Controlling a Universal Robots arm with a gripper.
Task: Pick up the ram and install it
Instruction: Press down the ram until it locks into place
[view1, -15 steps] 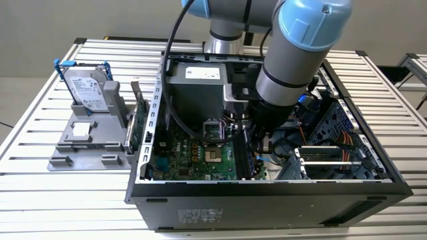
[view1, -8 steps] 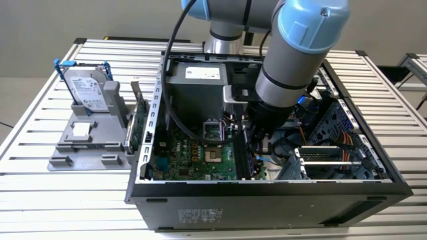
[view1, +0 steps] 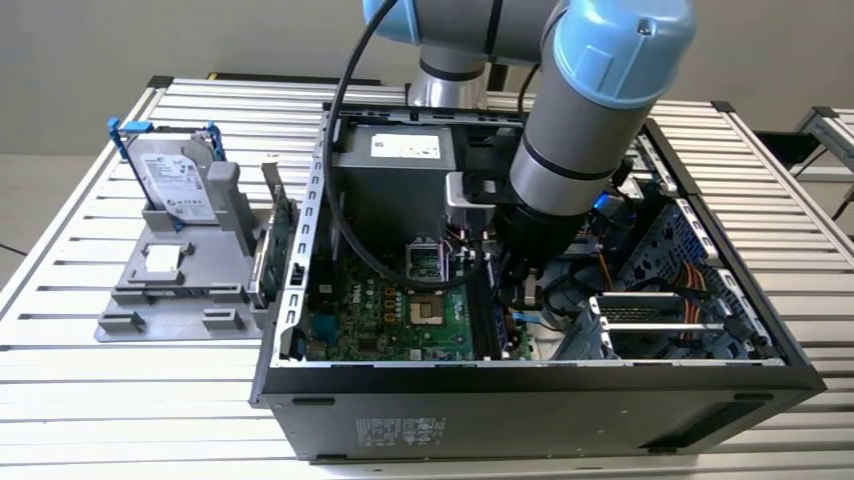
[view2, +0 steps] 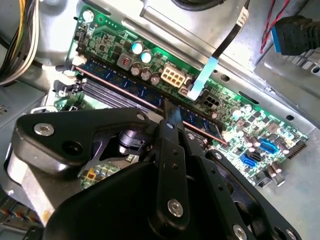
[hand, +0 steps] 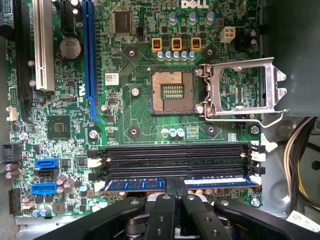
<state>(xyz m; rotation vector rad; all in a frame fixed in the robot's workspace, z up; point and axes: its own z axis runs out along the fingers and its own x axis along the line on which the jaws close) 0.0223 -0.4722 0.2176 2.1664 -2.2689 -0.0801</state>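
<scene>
The ram (hand: 132, 184) is a thin blue stick standing in the outermost of the motherboard's long black slots; it also runs across the second wrist view (view2: 122, 82). My gripper (hand: 180, 184) is shut, and its black fingertips sit together on the middle of the stick's upper edge. They hide that stretch of it. The second wrist view shows the same tip (view2: 167, 106) pressed against the ram. In the exterior view the arm reaches down into the open computer case, with the gripper (view1: 523, 288) low beside the motherboard.
Bare black memory slots (hand: 170, 150) lie beside the ram, with the open CPU socket (hand: 172, 90) past them. Outside the case (view1: 534, 410), a grey holder (view1: 174, 305) carries a silver hard drive (view1: 180, 180) and a green card (view1: 278, 250). Cables (view1: 667, 300) crowd the exterior view's right.
</scene>
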